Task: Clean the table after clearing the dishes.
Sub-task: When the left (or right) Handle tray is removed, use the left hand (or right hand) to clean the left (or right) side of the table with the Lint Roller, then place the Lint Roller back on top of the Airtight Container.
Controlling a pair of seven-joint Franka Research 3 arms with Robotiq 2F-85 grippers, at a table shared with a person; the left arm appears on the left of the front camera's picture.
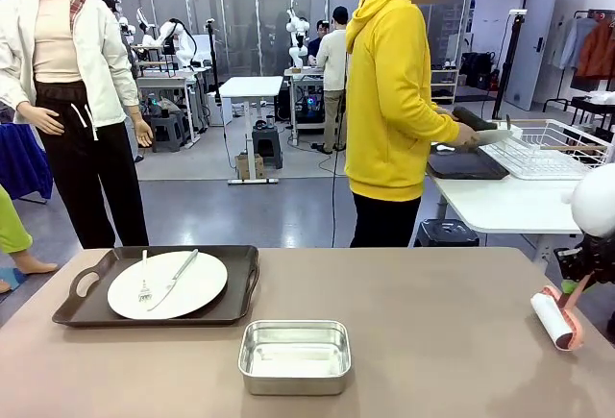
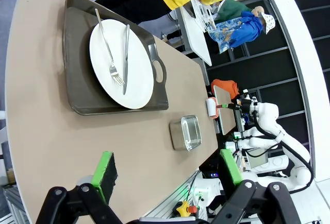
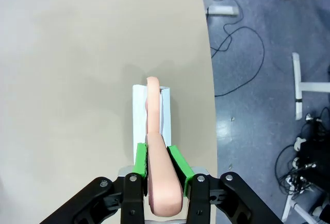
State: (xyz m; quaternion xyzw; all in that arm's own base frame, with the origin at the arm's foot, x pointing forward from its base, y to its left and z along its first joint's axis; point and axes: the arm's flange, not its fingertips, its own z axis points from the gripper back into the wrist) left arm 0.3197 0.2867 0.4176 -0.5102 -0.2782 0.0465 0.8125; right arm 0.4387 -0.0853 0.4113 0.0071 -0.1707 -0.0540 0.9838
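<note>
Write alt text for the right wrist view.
The end effector is shut on the pink handle of a lint roller, whose white roll is near the edge of the brown table. Grey floor shows past the edge.

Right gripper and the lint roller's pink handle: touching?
Touching. Right wrist view: the right gripper's green pads clamp both sides of the lint roller's pink handle, no gap.

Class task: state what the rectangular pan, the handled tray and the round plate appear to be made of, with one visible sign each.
Pan: likely stainless steel, silvery sheen with reflections. Tray: probably plastic, dark matte, moulded cut-out handles. Plate: ceramic or melamine, smooth plain white; cannot tell which.
</note>
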